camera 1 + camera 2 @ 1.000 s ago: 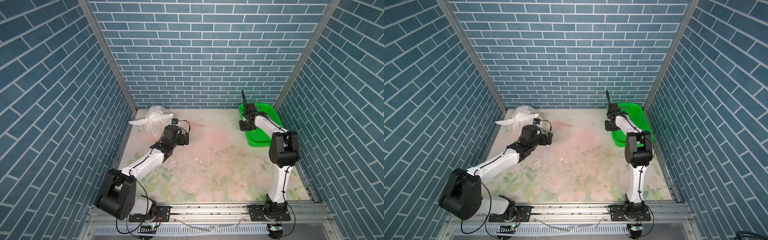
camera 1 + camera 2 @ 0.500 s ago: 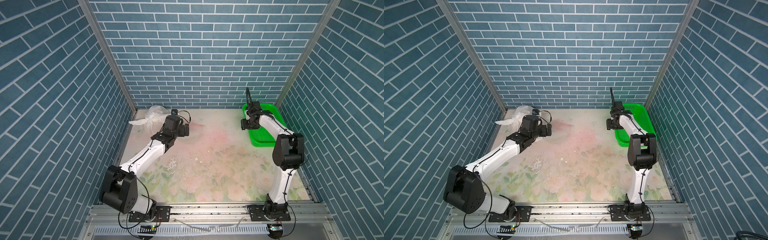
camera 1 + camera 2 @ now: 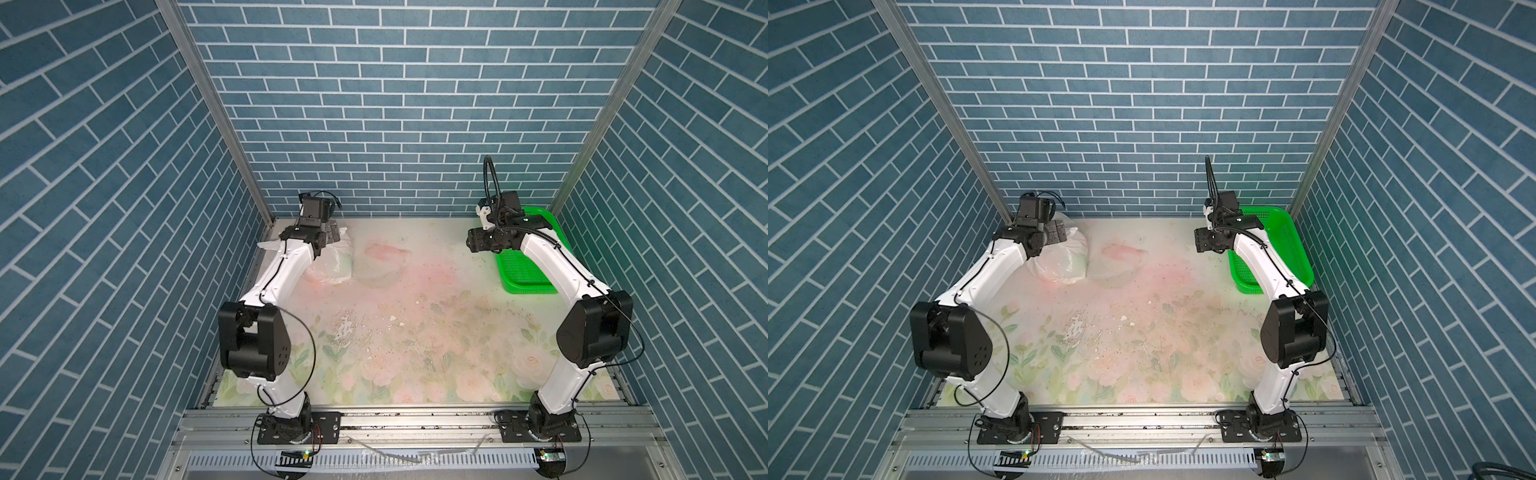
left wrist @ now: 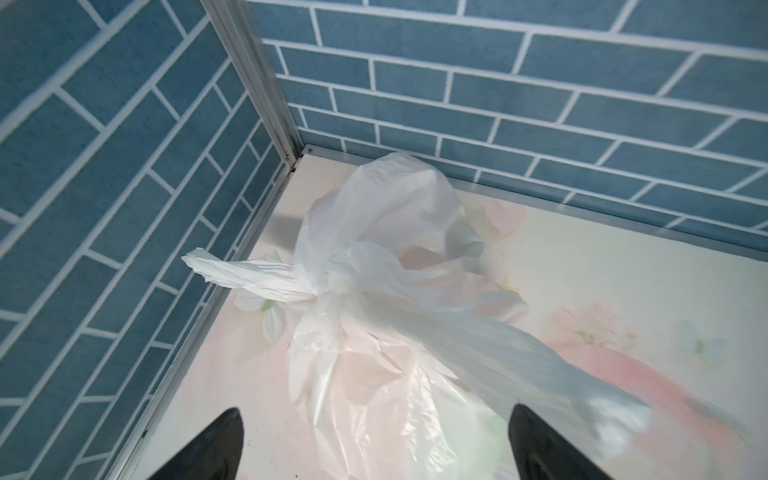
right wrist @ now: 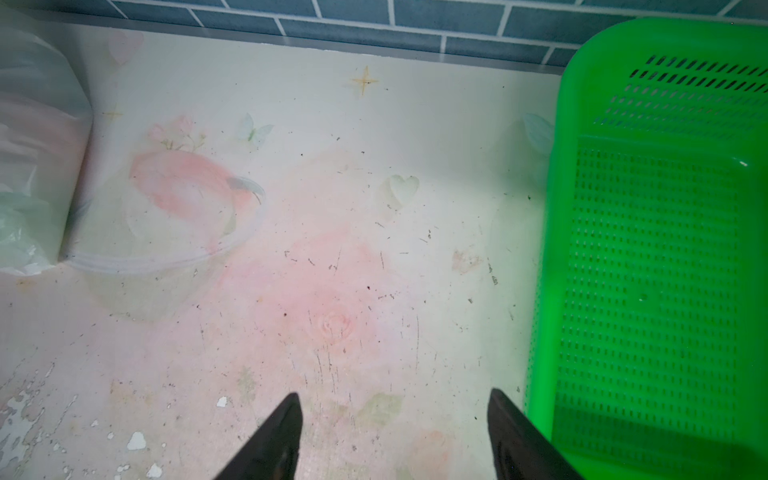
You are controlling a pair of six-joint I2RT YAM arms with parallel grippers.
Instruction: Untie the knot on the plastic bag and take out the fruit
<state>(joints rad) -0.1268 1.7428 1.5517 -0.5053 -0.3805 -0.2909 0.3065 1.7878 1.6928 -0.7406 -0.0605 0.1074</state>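
Early days here: the knot (image 4: 332,286) is tied tight, one twisted flap poking out toward the side wall and a longer flap trailing back past one finger. The plastic bag (image 3: 332,266) sits in the far left corner of the counter (image 3: 415,332), close to the corner post and back wall. The left gripper (image 4: 376,411) hangs right over it, released, jaws spread wide with the bag's body between them and no pinch on the film that I can see.

And the fruit? None is out. Only faint pink and green tints show through the plastic, and I can't make out one piece for sure. So by my reading it's all left to do: loosen the knot, open the mouth, lift the pieces out.

Over on the far right, the right gripper (image 5: 395,392) hovers above bare counter just beside the green basket (image 5: 648,291), jaws apart, grasping nothing. No fruit shows in the basket's perforated floor.

A faint oval print shows on the counter by the bag's side.

The counter itself is a pale floral print, worn and scuffed, with white chips and dark specks across the middle. Blue brick-pattern walls (image 3: 1142,104) box it in on three sides, with metal posts at the back corners.
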